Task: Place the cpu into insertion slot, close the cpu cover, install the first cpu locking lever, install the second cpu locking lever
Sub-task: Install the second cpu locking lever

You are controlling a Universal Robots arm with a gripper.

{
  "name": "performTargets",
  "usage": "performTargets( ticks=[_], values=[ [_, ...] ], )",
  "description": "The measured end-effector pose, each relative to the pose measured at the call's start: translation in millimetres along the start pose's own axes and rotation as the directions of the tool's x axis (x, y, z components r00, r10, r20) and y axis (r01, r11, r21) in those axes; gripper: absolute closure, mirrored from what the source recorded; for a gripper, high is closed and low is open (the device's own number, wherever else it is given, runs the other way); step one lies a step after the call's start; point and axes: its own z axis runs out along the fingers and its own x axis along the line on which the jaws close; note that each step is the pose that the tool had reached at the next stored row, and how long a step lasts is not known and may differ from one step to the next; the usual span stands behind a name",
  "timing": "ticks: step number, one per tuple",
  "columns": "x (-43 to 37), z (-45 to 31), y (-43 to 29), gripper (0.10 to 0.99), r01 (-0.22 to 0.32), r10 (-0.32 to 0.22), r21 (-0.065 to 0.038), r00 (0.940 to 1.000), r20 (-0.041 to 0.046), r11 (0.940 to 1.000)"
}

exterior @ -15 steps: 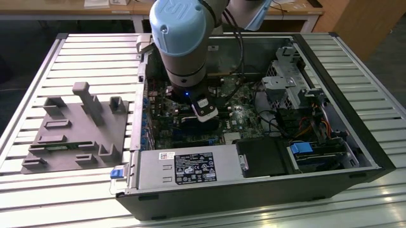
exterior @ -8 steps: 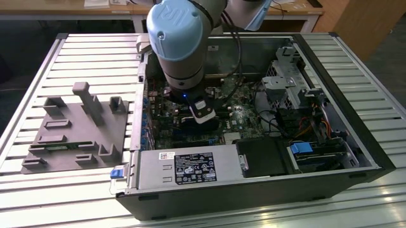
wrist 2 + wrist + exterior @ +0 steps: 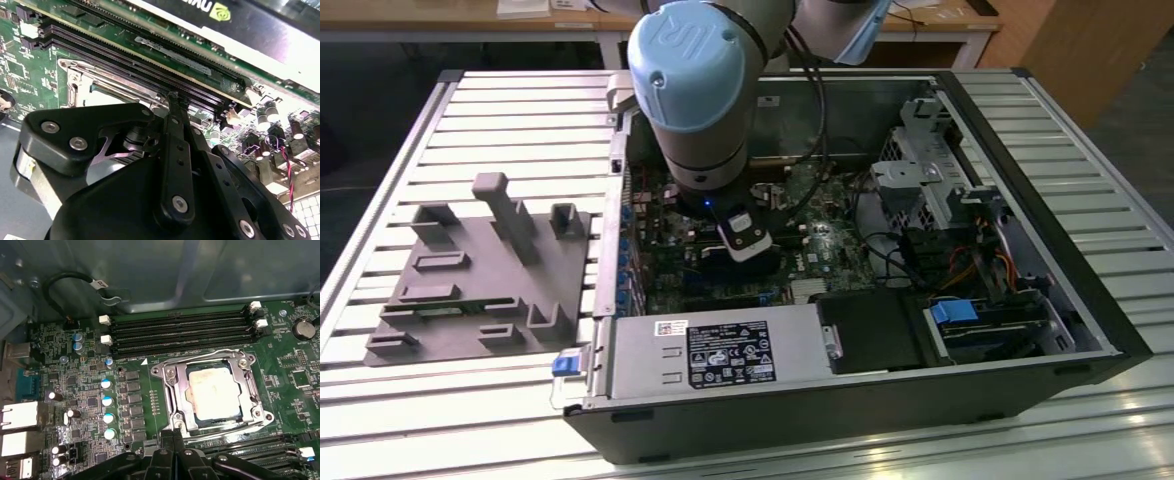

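Observation:
In the first wrist view the cpu (image 3: 215,390), a silver-topped square chip, lies in the insertion slot (image 3: 261,414). The silvery cpu cover (image 3: 175,390) lies flat around it like a frame. One wire locking lever (image 3: 200,357) runs along the socket's side by the memory slots. A second lever (image 3: 225,425) runs along the side nearest my fingers. My gripper (image 3: 173,437) is shut, with its tips pressed together at the socket's corner by that second lever; I cannot tell if they touch it. In the second wrist view the gripper (image 3: 173,97) stands just over the socket frame (image 3: 75,85). In the exterior view the gripper (image 3: 744,245) reaches down into the computer case.
Black memory slots (image 3: 180,332) flank the socket, and several blue-topped capacitors (image 3: 106,400) stand beside it. A graphics card (image 3: 210,20) stands close by. The power supply (image 3: 720,350), the drive cage (image 3: 934,190) and the case walls hem the arm in. A grey fixture block (image 3: 480,270) lies outside the case.

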Motion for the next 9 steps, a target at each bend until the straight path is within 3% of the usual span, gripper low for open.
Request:
performTargets(
  ticks=[9],
  values=[
    [1.1, 1.7, -0.2, 0.980, 0.000, 0.000, 0.000, 1.0000, 0.0000, 1.0000]
  ],
)
